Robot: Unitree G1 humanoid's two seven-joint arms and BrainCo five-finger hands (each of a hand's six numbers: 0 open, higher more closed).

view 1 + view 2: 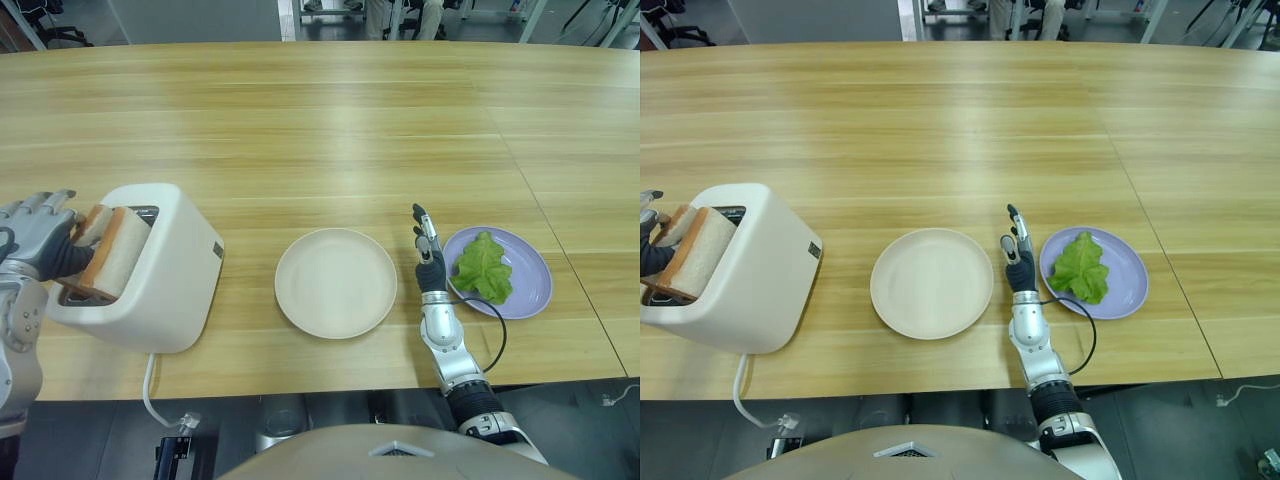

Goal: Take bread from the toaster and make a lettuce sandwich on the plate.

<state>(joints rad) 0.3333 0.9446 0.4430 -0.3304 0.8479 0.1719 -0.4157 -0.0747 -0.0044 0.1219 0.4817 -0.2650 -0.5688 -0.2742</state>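
Two slices of bread (112,255) stand up out of the toaster (170,290), which sits on the bench (300,120) at 9 o'clock from the plate (335,282). My left hand (35,240) is at the toaster's 9 o'clock side, its fingers (60,214) open beside the bread from that side; I cannot tell whether they touch it. The plate lies near the middle of the bench's near edge. At its 3 o'clock, well apart from the toaster, a purple plate (530,285) carries the lettuce (484,266). My right hand (428,250) sits between the two plates, just beside the purple plate's rim, fingers straight, pointing to 12 o'clock and holding nothing.
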